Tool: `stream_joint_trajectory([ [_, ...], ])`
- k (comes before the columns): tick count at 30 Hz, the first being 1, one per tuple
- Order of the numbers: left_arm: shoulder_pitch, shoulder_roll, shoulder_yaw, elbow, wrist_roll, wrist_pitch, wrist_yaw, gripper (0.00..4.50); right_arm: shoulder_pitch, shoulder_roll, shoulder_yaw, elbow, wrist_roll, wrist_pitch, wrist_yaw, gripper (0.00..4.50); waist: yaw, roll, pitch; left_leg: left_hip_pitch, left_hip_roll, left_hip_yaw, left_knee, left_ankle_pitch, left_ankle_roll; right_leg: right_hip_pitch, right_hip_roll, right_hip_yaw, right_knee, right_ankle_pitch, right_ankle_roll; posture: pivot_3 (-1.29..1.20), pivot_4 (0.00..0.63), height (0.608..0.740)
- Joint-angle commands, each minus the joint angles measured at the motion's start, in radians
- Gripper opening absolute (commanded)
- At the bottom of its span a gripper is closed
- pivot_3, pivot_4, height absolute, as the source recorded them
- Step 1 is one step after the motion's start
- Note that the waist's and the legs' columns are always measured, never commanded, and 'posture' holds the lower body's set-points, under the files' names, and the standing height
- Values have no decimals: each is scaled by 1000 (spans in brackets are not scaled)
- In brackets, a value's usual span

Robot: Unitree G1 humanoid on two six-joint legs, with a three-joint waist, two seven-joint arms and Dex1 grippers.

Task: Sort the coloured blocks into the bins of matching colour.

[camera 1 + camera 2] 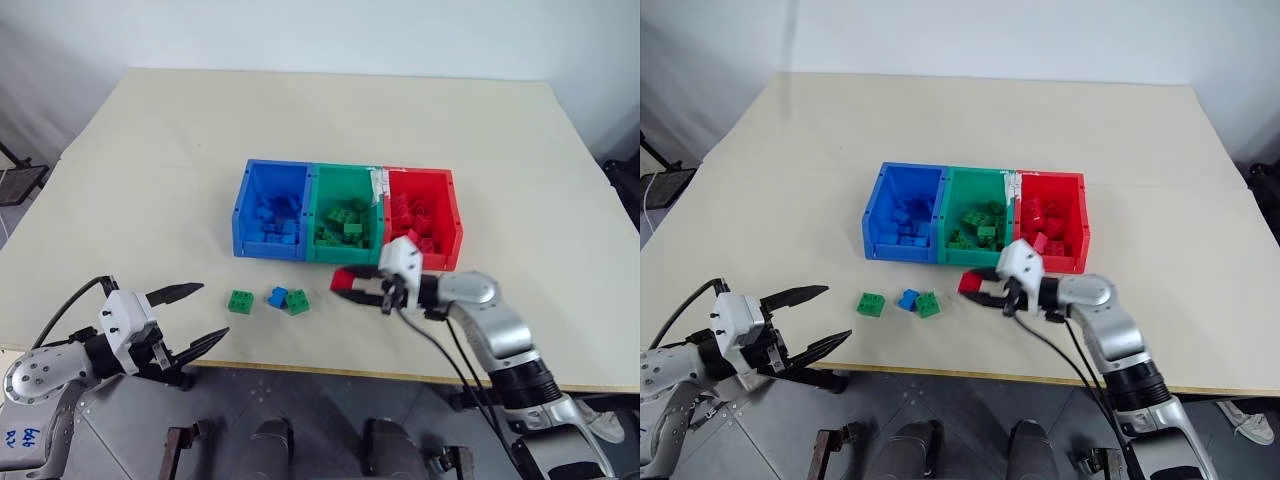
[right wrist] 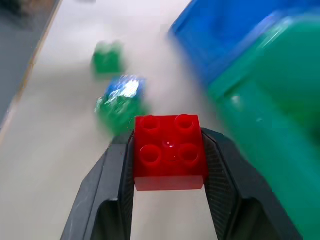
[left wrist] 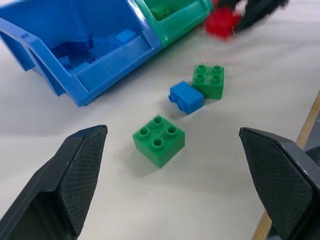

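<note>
right gripper (image 2: pixel 169 165): fingers clamped on a red block (image 2: pixel 170 151), one finger on each side wall, studs left free. It's a side pinch, so the block should drop straight out when the fingers part. It's held just off the tabletop (image 1: pixel 150 150), in front of the green bin's front wall.
red block, where next: needs to go up and over into the red bin (image 1: pixel 455 215), which is the robot's-right end of the row (a lift plus a short carry, I'd judge).
left gripper (image 1: pixel 190 318): fingers wide apart, nothing betw. them, hovering near the tabletop's front edge. It's aimed at the loose blocks, prob. lined up for the near green one.
loose blocks: green block (image 3: pixel 158 139) nearest the left gripper, by itself. Blue block (image 3: pixel 186 97) and second green block (image 3: pixel 209 80) are touching each other, just beside it. All 3 are on the tabletop in front of the blue bin (image 1: pixel 240 205).
bins: blue, green bin (image 1: pixel 313 215), red, joined in a row mid-tabletop. Each already holds a pile of its own colour.
progress: late stage, 4 blocks left incl. the one in hand.
risk: the touching blue/green pair, since grabbing one may nudge the other.
</note>
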Motion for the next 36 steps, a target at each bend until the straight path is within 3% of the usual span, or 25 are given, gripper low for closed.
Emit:
stream_joint_trajectory([
  [1, -41, -11, -5, -21, -32, 11, 21, 4500, -43, -25, -126, -48, 123, 50, -11, 1468, -1, 0, 0, 0, 0, 0, 0, 0, 0, 0, 0, 0, 0, 0, 0, 0, 150, 740],
  [5, -130, -47, -70, -81, -49, 51, 64, 4500, -142, -85, -222, 102, 65, -29, -83, 1468, -2, 1, 0, 0, 0, 0, 0, 0, 0, 0, 0, 0, 0, 0, 0, 0, 150, 740],
  [10, -208, -62, -119, -68, -35, 61, 77, 4500, -238, -82, -244, 320, -25, -135, -184, 1468, -9, 1, 0, 0, 0, 1, -1, 0, 0, 0, 0, 0, 2, 0, 0, 0, 150, 740],
  [18, -174, -19, -68, -46, -55, 102, 63, 4500, -251, -60, -238, 323, 28, -158, -104, 4269, -30, 1, 1, 0, 0, 1, -2, 0, 0, 0, 0, 0, 2, 0, 0, 0, 150, 740],
  [19, -161, -12, -56, -44, -56, 103, 60, 4500, -244, -64, -240, 306, 43, -159, -81, 4467, -31, 1, 1, 0, 1, 1, -2, 0, 0, 0, 0, 0, 2, 0, 0, 0, 150, 740],
  [23, -58, 21, 43, 3, -40, 62, 26, 4500, -145, -146, -204, 179, 124, -106, 156, 4467, -26, 2, 1, 0, 1, 1, -2, 0, 0, 0, 0, 0, 1, 0, 0, 0, 150, 740],
  [26, 13, 56, 108, 72, -19, 8, -22, 4500, -21, -224, -149, 107, 100, -203, 335, 4467, -20, 2, 1, 0, 1, 1, -2, -2, 1, 1, 0, -1, -1, 0, 0, 0, 150, 740],
  [32, 48, 127, 113, 185, 37, -67, -96, 4500, 71, -272, -168, 158, 87, -250, 381, 4467, -16, 2, 1, 0, 1, 2, 0, -2, 2, 1, 0, 0, -4, 0, 1, 0, 150, 740],
  [36, -17, 137, 37, 86, -10, 2, -106, 4500, 109, -280, -176, 157, 81, -270, 377, 4467, -14, 2, 1, 0, 1, 2, -1, -2, 1, 1, 0, 0, -4, 0, 0, 0, 150, 740],
])
